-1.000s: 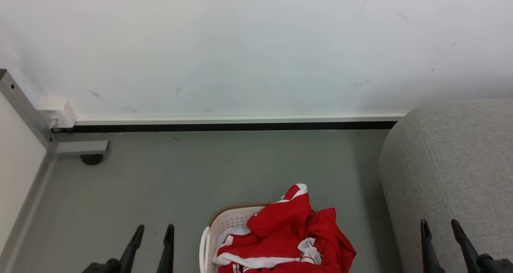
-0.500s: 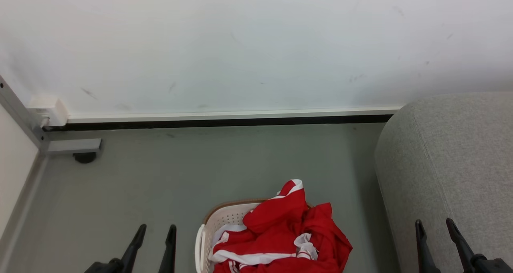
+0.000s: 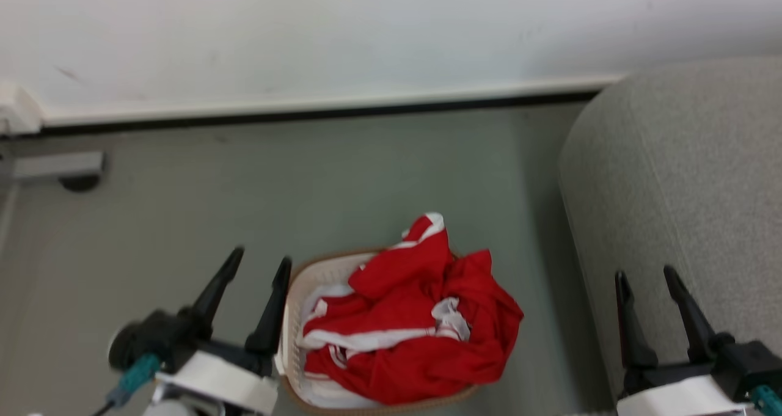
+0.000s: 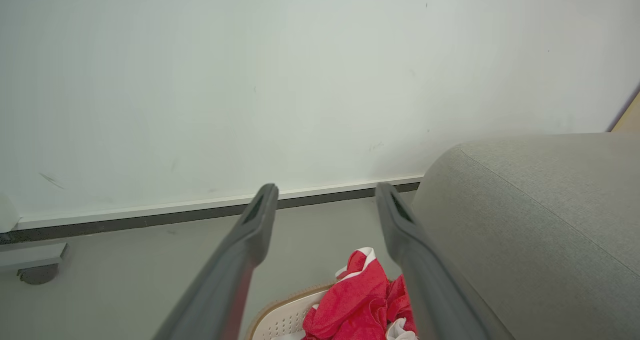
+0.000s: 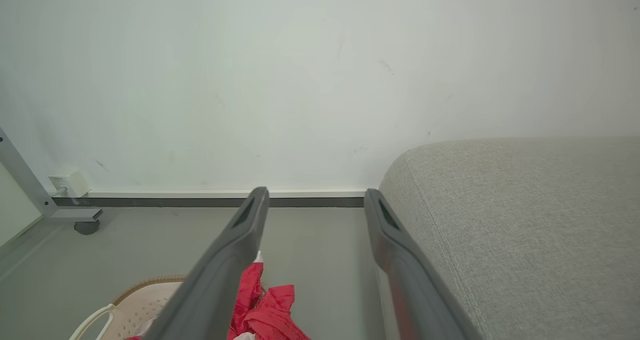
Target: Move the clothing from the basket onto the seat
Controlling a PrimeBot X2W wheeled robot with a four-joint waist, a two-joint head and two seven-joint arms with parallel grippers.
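The red clothing with white stripes lies heaped in the cream basket on the floor, spilling over its right rim. It also appears in the left wrist view as clothing in the basket, and low in the right wrist view as clothing in the basket. My left gripper stands open just left of the basket, nothing between its fingers. My right gripper is open in front of the grey seat, well right of the clothing. The seat rises at right; so does the seat.
A white wall with a dark baseboard runs behind the grey floor. A metal frame foot with a black caster stands at the far left. Open floor lies between basket and wall.
The head camera has tilted down, so basket, clothing and both grippers sit higher and show more fully. The clothing has not moved and both grippers stay open.
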